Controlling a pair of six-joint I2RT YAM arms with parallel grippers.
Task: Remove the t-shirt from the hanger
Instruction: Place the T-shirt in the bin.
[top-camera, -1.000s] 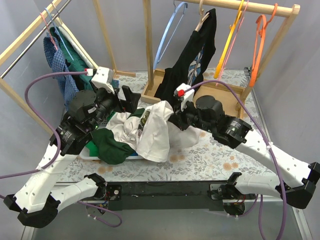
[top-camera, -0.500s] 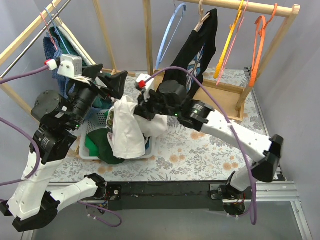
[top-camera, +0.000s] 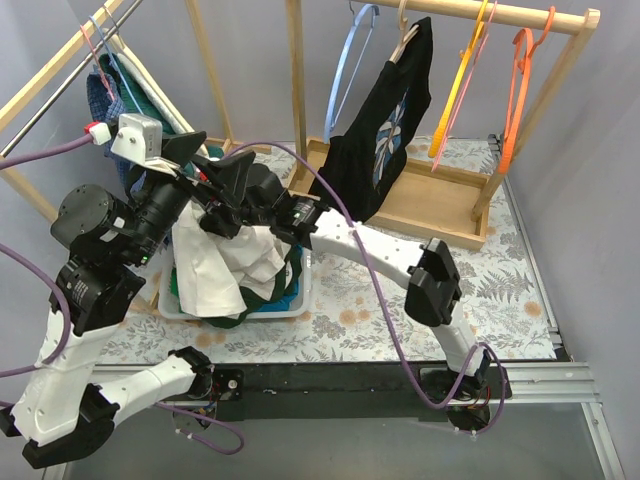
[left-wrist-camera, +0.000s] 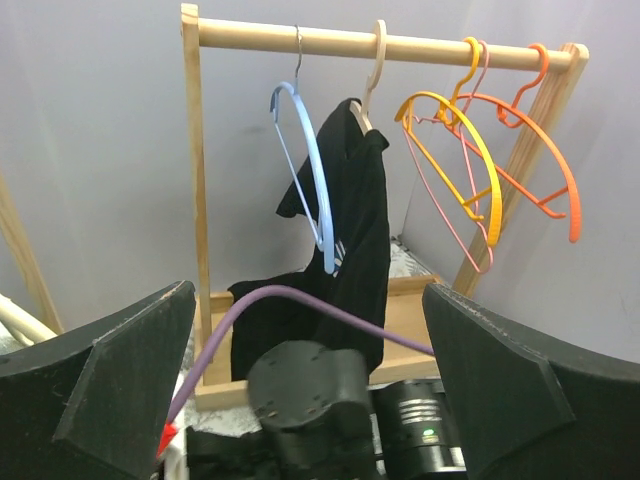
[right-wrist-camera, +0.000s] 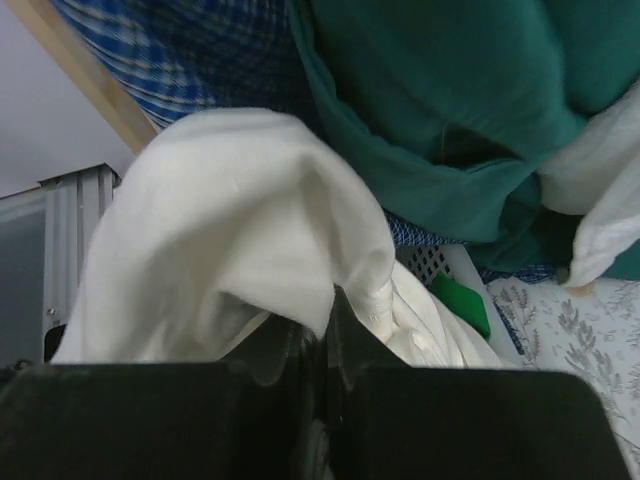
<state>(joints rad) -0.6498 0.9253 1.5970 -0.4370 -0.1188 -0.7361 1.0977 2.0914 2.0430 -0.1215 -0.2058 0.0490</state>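
Observation:
My right gripper (top-camera: 222, 218) is shut on a white t-shirt (top-camera: 215, 265), which hangs from it over the white laundry basket (top-camera: 300, 298). In the right wrist view the jaws (right-wrist-camera: 325, 315) pinch a fold of the white fabric (right-wrist-camera: 230, 220). My left gripper (top-camera: 212, 160) is open and empty, raised above the right wrist. In the left wrist view its fingers (left-wrist-camera: 120, 380) frame the rack. A black t-shirt (top-camera: 385, 125) hangs on a beige hanger (top-camera: 404, 35) on the wooden rack (top-camera: 480, 12). It also shows in the left wrist view (left-wrist-camera: 355, 230).
An empty blue hanger (top-camera: 340, 70), a yellow one (top-camera: 462, 70) and an orange one (top-camera: 517, 90) hang on the rack. Green (right-wrist-camera: 450, 100) and blue plaid (right-wrist-camera: 200, 50) garments hang on the left rack (top-camera: 60, 60). The basket holds green clothing (top-camera: 265, 292).
My right arm has swung further left, carrying the white t-shirt from the table's middle to over the basket. My left arm rose earlier and has stayed raised with its gripper open.

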